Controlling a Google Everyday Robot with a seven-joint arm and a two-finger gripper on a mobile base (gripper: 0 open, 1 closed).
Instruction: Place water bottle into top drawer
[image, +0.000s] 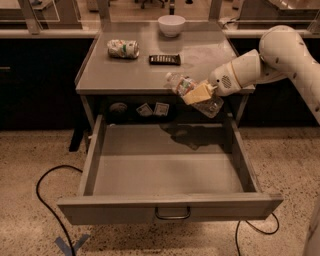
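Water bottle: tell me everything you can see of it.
The bottle is small, clear plastic, with a white label printed in red and green. It is tilted, one end up-left, the other down-right, held in mid-air by the tool, which is clamped across its middle. It hangs at the front edge of the table, above the back right of the open drawer. Nothing else appears to touch it.

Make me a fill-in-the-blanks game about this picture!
1. At the table's front edge, the gripper grips the water bottle; its fingers are ____.
2. The top drawer stands wide ____.
3. The bowl's colour is ____.
4. The crushed can lies on the ____.
Missing words: shut, open, white, table.
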